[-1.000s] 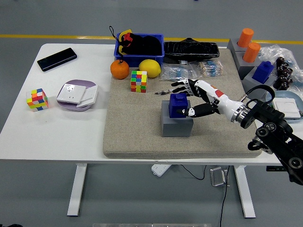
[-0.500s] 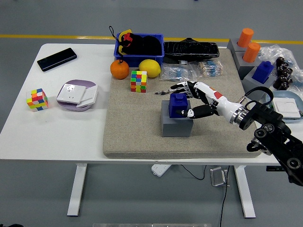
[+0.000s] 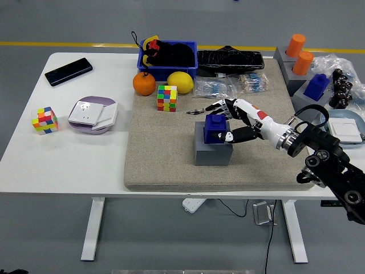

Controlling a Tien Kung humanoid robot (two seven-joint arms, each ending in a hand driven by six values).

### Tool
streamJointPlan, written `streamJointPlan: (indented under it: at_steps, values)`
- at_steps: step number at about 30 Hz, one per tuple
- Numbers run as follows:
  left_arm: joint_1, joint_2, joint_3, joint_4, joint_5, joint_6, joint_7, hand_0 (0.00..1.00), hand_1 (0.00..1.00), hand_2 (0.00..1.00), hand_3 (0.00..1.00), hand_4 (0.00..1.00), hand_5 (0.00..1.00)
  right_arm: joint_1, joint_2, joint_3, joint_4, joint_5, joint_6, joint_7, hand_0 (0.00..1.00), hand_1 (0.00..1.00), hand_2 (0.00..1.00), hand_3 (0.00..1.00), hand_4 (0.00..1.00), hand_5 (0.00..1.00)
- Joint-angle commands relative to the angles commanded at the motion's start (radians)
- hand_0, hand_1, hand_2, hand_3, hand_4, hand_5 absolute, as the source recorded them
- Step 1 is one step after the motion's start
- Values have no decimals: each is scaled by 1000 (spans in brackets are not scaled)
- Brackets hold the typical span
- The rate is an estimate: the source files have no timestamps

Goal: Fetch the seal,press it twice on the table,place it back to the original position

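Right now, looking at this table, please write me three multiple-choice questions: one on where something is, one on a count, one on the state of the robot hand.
1. Where does the blue seal nearest the robot hand stand?
A. on a grey block on the mat
B. inside the blue bin
C. on the black phone

2. How many colourful puzzle cubes are on the table?
A. one
B. two
C. four

3. What is the right robot hand doing?
A. resting at the table edge
B. fingers placed around the seal, which is not lifted
C. holding the orange

Answers:
1 A: the seal sits on top of the grey block on the mat.
2 B: one cube is on the mat, another cube is on the bare table at left.
3 B: the fingers and thumb flank the seal, which remains on the block.
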State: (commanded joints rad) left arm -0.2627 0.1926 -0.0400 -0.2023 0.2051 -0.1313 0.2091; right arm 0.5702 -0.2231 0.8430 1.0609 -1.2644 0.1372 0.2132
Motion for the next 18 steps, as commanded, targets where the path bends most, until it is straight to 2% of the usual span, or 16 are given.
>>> streamJointPlan:
  at_steps: [5, 6, 18]
  values:
    - [2, 0, -1, 1, 0, 0, 0, 724, 695, 684, 753, 704, 249, 3, 1, -9, -3, 2, -13, 6, 584, 465, 499, 623, 764, 2]
    - [2, 0, 0, 1, -2, 0, 0, 724, 696, 684, 752, 705, 249, 4, 1, -11, -3, 3, -17, 9, 558, 439, 455, 519, 735, 2]
    - [3, 0, 10, 2, -19, 0, -4, 725, 696, 684, 752, 707, 251, 11, -9, -8, 23, 19, -30, 18, 561, 431, 451, 509, 733, 2]
